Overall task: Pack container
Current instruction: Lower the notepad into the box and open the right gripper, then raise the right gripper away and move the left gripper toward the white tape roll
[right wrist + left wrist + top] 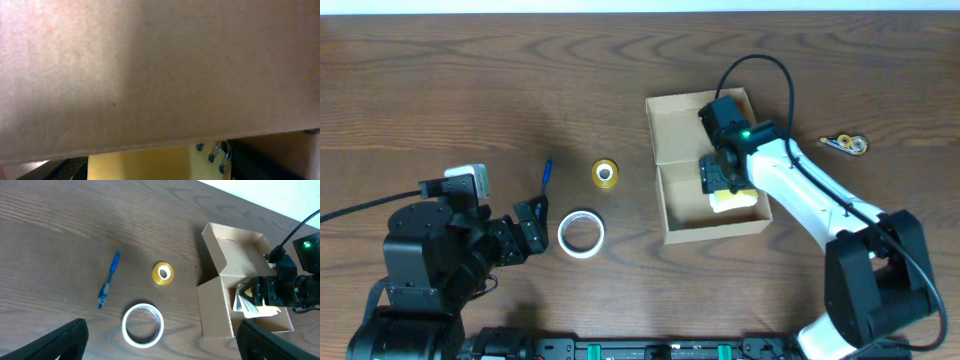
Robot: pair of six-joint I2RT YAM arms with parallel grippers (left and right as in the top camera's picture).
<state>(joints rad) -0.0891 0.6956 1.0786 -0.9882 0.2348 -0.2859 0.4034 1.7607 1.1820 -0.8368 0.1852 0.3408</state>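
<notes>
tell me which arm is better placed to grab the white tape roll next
Likely left: the left pincer, open, sits just beside the white tape roll, while the right pincer is down inside the container, farther off.

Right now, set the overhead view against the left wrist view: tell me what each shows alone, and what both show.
Overhead only: the left arm and left gripper from above, and a small yellow-ringed item right of the box. Left wrist only: no extra thing, just a lower angle on the box's outer wall. Both: pen, yellow roll, white roll, and the right gripper down in the open box.
</notes>
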